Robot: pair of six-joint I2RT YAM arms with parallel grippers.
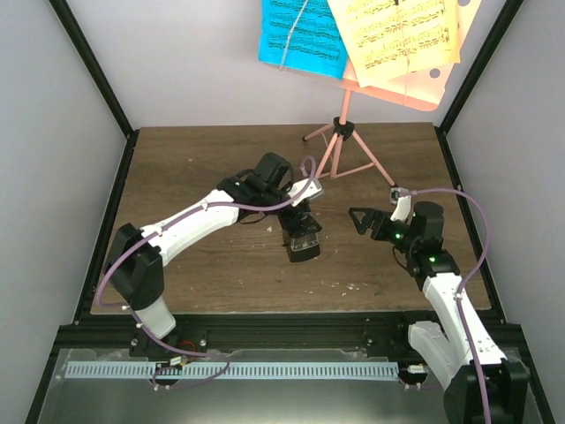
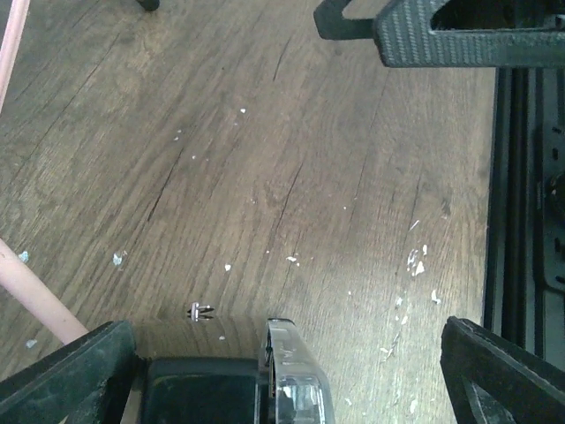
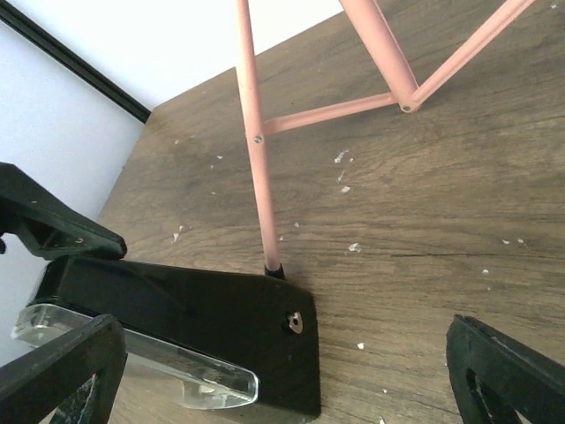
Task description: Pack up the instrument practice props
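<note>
While its jaws stand wide apart, the left claw (image 2: 282, 340) points down over the small black metronome (image 1: 302, 244) mid-tabletop (image 1: 203, 159), its arm reaching in from the near left. The right claw (image 1: 365, 221), also spread, faces it from the right. At the far edge, the salmon-pink music stand (image 1: 345, 104) stands upright, carrying blue sheet music (image 1: 300, 35) and yellow pages (image 1: 397, 31).
</note>
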